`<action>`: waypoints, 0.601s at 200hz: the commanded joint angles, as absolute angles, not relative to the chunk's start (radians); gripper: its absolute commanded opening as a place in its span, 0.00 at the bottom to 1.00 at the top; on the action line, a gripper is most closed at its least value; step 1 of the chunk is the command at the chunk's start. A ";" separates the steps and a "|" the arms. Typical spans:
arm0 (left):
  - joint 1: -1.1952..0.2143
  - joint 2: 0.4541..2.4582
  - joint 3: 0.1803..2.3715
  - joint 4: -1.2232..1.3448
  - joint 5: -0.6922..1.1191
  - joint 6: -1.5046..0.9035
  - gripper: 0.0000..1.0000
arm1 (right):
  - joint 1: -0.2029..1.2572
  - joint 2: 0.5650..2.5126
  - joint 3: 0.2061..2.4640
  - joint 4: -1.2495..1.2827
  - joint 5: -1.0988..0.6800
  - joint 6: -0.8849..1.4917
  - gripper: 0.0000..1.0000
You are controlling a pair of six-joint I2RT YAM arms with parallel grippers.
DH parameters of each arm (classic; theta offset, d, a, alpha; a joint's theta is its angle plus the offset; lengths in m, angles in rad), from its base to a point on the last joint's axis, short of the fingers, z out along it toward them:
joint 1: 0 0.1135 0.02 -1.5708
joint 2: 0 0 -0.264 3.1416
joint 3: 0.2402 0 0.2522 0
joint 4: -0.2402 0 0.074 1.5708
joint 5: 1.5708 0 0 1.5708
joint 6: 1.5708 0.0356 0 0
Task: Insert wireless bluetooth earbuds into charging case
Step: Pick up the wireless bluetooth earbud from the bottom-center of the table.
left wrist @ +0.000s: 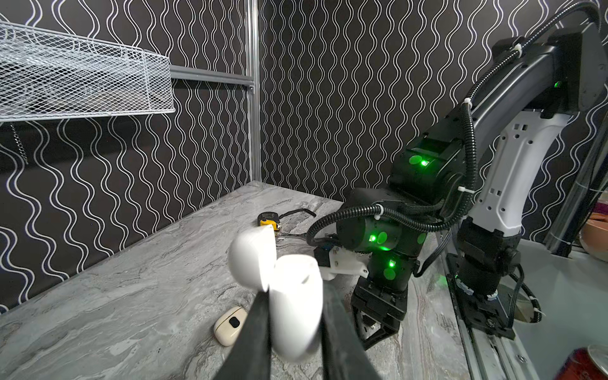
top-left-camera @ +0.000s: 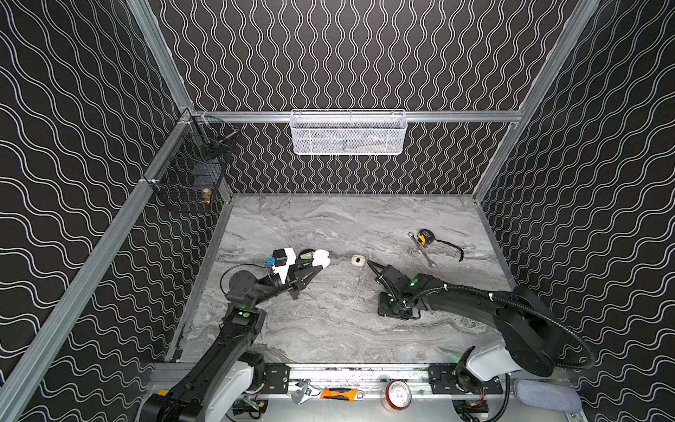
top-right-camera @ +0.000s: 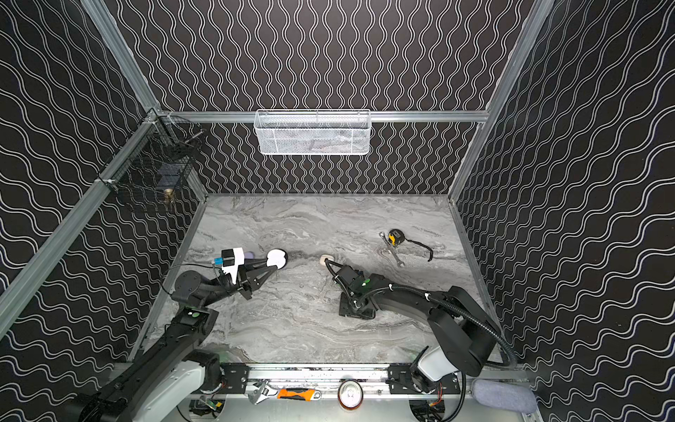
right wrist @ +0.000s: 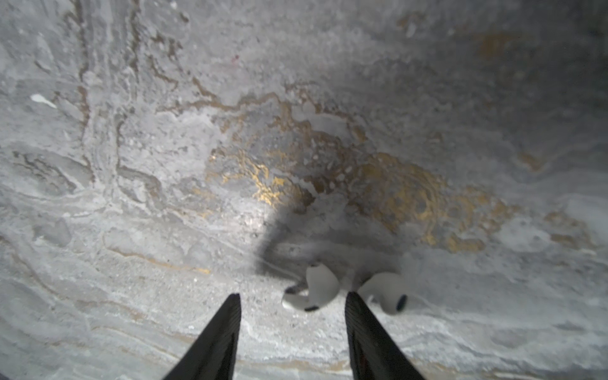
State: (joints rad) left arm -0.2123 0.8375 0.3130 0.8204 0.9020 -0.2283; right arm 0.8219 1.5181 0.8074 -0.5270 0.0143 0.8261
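1. The main risk is at the right hand (right wrist: 292,296). It stands half open, holding nothing, over two white earbuds on the surface (right wrist: 148,164). One white earbud (right wrist: 320,284) lies between the fingers. The second white earbud (right wrist: 385,291) lies just outside one fingertip. If the fingers close from here, that fingertip may push the second one away, or catch both.
2. The buds look glossy and rounded. I judge that a grip away from the middle could make the bud slip out sideways.
3. The white charging case (left wrist: 296,296) is clamped in the left hand (left wrist: 296,332), with its lid (left wrist: 251,260) open. The fingers press only the sides of the body, so a push during insertion could turn the case between them — or the lid may fall shut.
4. A cream case (top-left-camera: 358,260) lies on the surface close to the right fingertips in both top views. A wide movement could knock it.
5. Pose: the right arm is folded low and its hand points steeply down at the surface. The left arm reaches toward the middle with its hand nearly level. The white case at its tips seems to be clear of the surface.
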 commanded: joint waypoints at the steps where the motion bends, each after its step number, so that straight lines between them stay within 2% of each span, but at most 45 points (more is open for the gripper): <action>1: -0.212 0.840 0.318 0.839 0.913 -0.210 0.00 | 0.822 1.529 0.819 -0.515 0.025 0.820 0.53; 67: -0.212 0.854 0.322 0.845 0.917 -0.211 0.00 | 0.857 1.581 0.872 -0.543 0.051 0.815 0.47; 120: -0.211 0.857 0.321 0.851 0.919 -0.217 0.00 | 0.881 1.601 0.869 -0.574 0.101 0.828 0.46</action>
State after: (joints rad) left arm -0.2123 0.8539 0.3134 0.8204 0.9024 -0.2283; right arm 0.8696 1.5913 0.8680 -0.5430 0.0639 0.8150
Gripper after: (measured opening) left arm 0.235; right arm 0.471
